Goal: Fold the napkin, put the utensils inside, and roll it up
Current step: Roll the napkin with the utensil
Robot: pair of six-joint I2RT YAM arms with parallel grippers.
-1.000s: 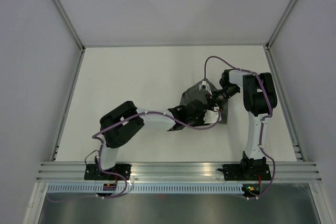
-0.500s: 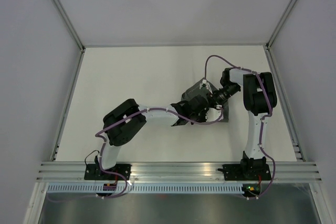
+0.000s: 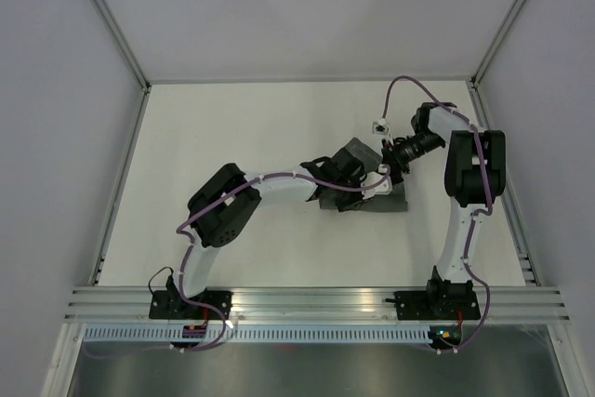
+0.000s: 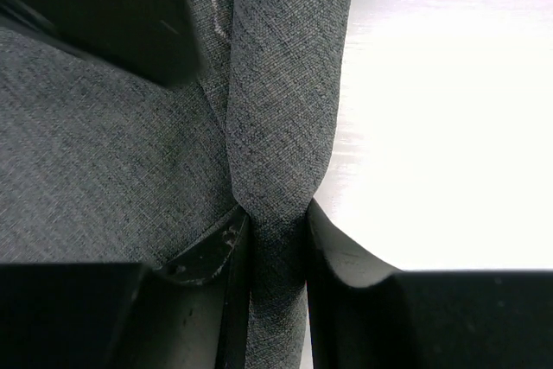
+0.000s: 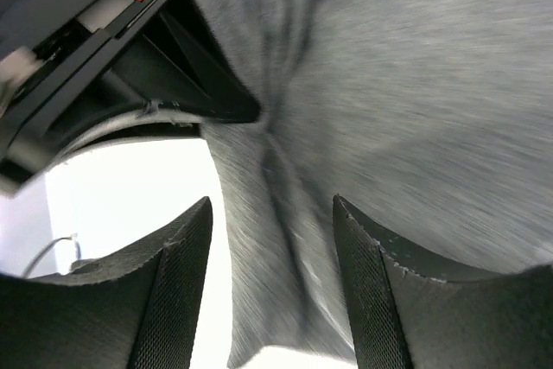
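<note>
The dark grey napkin (image 3: 383, 202) lies bunched on the white table right of centre. My left gripper (image 3: 356, 175) is on top of it, shut on a raised fold of the cloth. In the left wrist view the fold (image 4: 285, 84) runs up from between the closed jaws of the gripper (image 4: 276, 224). My right gripper (image 3: 388, 165) is at the napkin's far right corner, open. In the right wrist view the napkin (image 5: 415, 84) fills the space past the open gripper (image 5: 272, 218), which holds nothing. The utensils are hidden or out of view.
The left gripper's black body (image 5: 130, 49) is close in front of the right gripper. Metal frame rails (image 3: 316, 302) run along the near edge. White walls enclose the table (image 3: 232, 127) on three sides.
The right arm has drawn back up and to the right, away from the napkin's middle. The left arm has hardly moved over the cloth, and the napkin now lies lower and wider.
</note>
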